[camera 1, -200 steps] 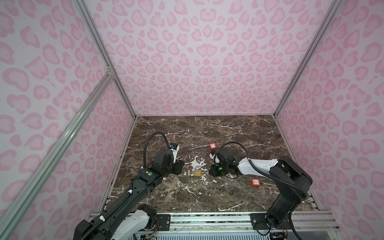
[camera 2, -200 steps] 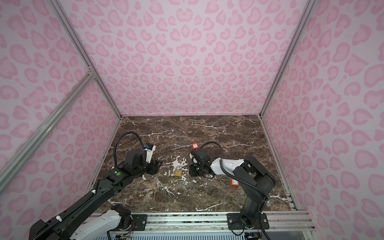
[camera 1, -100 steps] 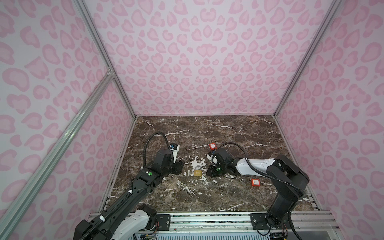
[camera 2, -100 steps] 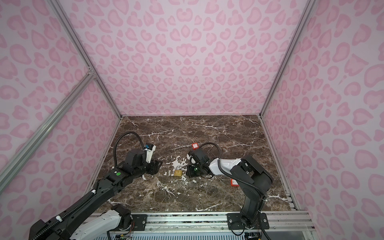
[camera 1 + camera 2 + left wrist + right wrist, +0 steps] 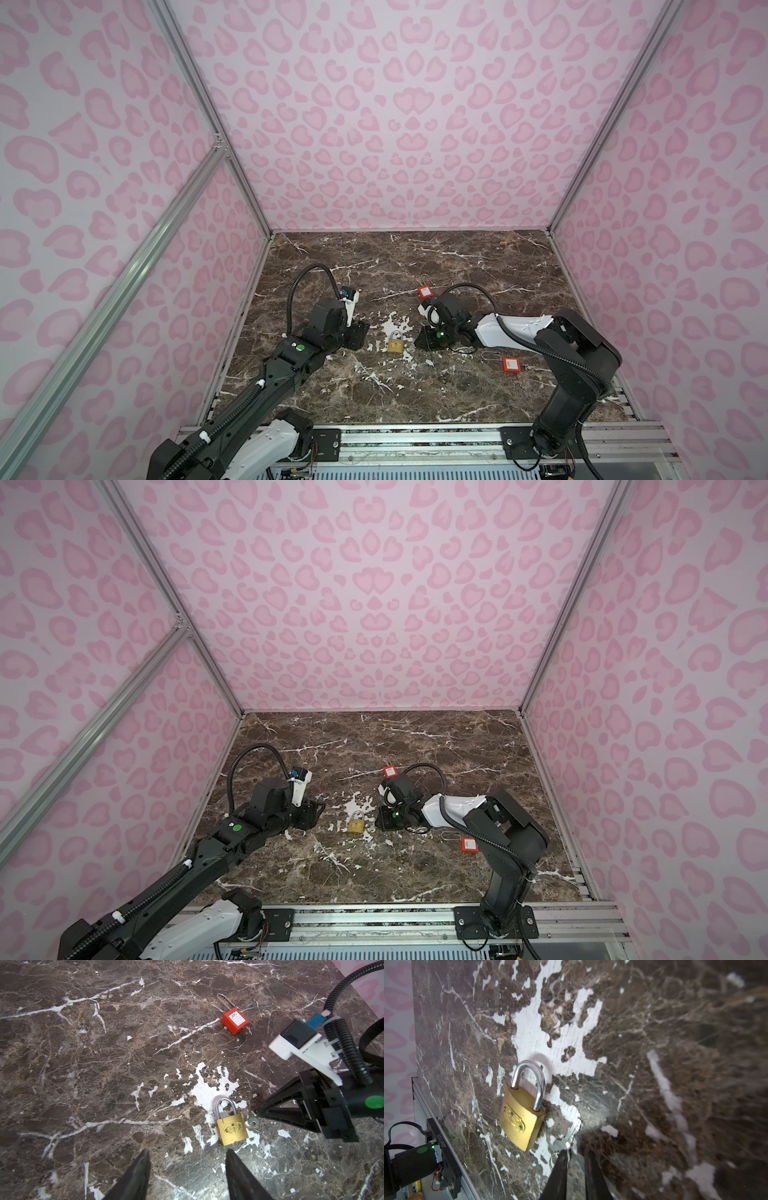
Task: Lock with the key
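A brass padlock (image 5: 395, 343) (image 5: 357, 824) with a steel shackle lies flat on the marble table, mid-floor between my two grippers. A small silver key (image 5: 253, 1123) (image 5: 564, 1140) on a ring lies on the table right beside the padlock (image 5: 231, 1128) (image 5: 521, 1118). My right gripper (image 5: 419, 343) (image 5: 576, 1153) is low at the key. Its jaws stand a narrow gap apart with bare table showing between them, and one fingertip (image 5: 564, 1154) overlaps the key ring. My left gripper (image 5: 359, 332) (image 5: 187, 1153) hangs open just short of the padlock, empty.
A red padlock (image 5: 424, 292) (image 5: 234, 1021) with a long shackle lies behind the right wrist. A second red padlock (image 5: 512, 365) (image 5: 469, 844) lies near the right arm's elbow. Pink patterned walls enclose the table (image 5: 415, 257) on three sides.
My right gripper has crept a little to the left, closer to the key and the brass padlock. The left arm has not moved.
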